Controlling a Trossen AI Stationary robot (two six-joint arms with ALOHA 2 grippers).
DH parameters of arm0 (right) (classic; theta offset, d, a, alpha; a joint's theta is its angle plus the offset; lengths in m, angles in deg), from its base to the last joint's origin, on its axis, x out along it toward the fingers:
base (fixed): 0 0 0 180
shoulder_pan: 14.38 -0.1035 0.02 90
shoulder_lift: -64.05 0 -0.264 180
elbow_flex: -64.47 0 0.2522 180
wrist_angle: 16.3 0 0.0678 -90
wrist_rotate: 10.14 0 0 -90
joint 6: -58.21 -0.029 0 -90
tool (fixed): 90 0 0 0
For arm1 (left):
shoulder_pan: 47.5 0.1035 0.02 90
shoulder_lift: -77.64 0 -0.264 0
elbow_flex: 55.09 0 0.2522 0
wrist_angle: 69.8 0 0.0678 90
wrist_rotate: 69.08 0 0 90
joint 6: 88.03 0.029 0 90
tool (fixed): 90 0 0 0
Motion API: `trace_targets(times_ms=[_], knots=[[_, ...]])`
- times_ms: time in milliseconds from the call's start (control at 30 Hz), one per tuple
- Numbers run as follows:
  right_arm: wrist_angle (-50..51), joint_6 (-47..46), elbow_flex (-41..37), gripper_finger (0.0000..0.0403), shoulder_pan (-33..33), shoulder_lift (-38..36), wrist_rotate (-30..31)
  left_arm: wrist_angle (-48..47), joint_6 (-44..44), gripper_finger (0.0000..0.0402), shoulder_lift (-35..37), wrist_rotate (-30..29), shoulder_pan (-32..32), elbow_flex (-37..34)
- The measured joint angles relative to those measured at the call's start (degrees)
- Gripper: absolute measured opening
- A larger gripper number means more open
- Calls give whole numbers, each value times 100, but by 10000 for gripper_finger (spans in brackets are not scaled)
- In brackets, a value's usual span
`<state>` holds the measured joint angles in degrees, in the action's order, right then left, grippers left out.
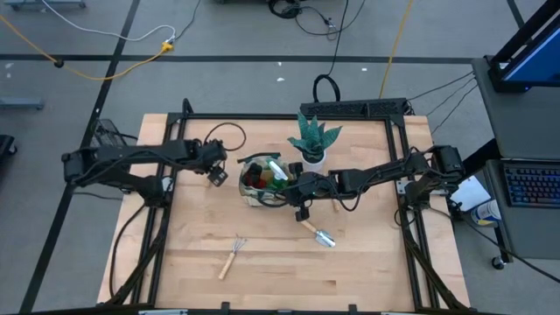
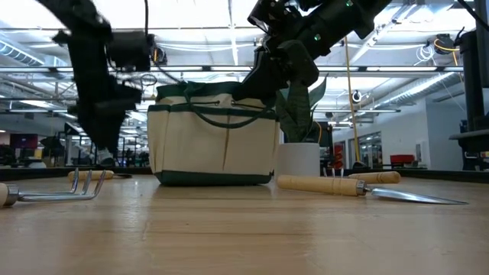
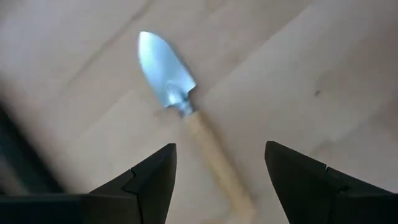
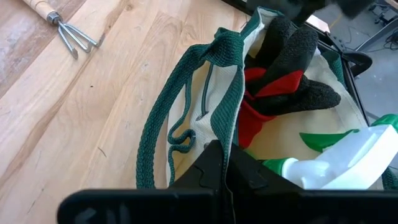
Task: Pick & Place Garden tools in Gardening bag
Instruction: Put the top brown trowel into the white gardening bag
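The tan gardening bag (image 1: 262, 181) with green trim stands at the table's middle. It holds red-black gloves (image 4: 283, 68) and a green-white spray bottle (image 4: 339, 155). My right gripper (image 1: 296, 189) is shut at the bag's right rim. My left gripper (image 1: 214, 170) hovers open left of the bag. It is above a wooden-handled trowel (image 3: 177, 93) that lies flat on the table. A small rake (image 1: 232, 255) lies near the front. A second trowel (image 1: 318, 234) lies right of the rake. My right gripper (image 4: 227, 155) pinches the bag's green-trimmed rim (image 4: 231, 127) between its two shut fingers, on the bag's right side. The fingers slant down from the table's right. The bag stands upright on the table with its bottom down.
A teal spiky plant in a white pot (image 1: 313, 144) stands just behind the bag, close to my right arm. Another wooden handle (image 2: 378, 177) lies beyond the right trowel. Bare wood (image 1: 367, 271) lies along the front of the table.
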<state>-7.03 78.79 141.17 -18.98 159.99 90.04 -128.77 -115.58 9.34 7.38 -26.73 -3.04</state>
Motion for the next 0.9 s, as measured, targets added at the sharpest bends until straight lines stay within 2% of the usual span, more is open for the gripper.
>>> trace_targets(times_ms=[100,200,300,467,600,900], knots=[[-2,2,0,0,0,0,1,654,55,250,-55,255,342,-389],[0,0,0,0,0,0,-1,745,62,239,-55,118,638,-562],[-1,2,0,0,0,0,-1,906,67,215,-58,162,845,-684],[-2,2,2,0,0,0,-1,1431,220,161,-72,682,960,-934],[-2,-15,2,0,0,0,-1,1550,219,131,-82,798,1043,-1084],[-2,-29,2,0,0,0,-1,1719,429,120,-66,801,1247,-1307]])
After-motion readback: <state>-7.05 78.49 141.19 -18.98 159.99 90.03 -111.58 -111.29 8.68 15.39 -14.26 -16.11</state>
